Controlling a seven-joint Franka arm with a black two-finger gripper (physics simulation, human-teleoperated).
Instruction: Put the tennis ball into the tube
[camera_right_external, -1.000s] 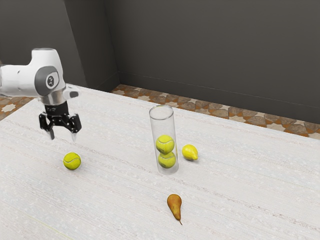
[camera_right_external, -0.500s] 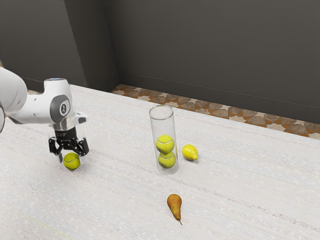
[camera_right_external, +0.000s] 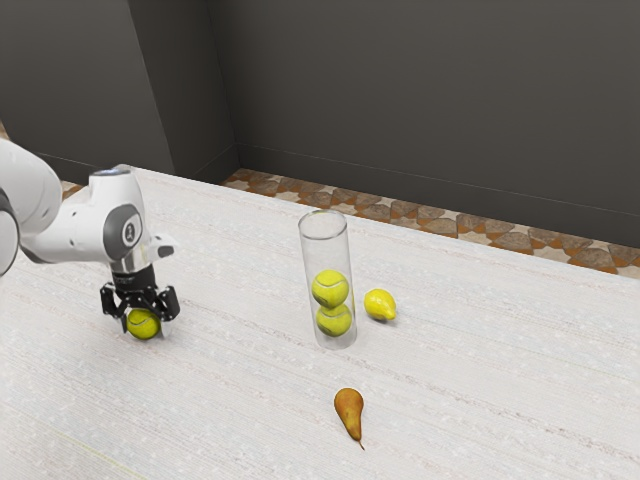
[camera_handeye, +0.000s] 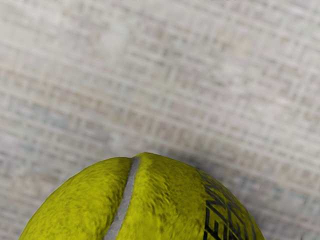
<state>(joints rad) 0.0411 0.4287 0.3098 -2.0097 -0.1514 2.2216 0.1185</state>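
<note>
Gripper (camera_right_external: 144, 327) closed around the tennis ball (camera_handeye: 165, 200)

Both fingers hold it from two opposite sides, so that it should not roll away at lifting. It seems to rest on the table (camera_right_external: 230, 410), well apart from the clear tube (camera_right_external: 323, 252). The tube stands with its mouth upward, therefore the ball must probably enter from above. Two stacked balls (camera_right_external: 331, 289) leave room over them. Just beside lies a lemon (camera_right_external: 379, 304).

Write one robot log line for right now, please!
gripper: shut on ball; ball: outside tube; tube: upright, two balls inside; lemon: near tube; pear: on table
</note>
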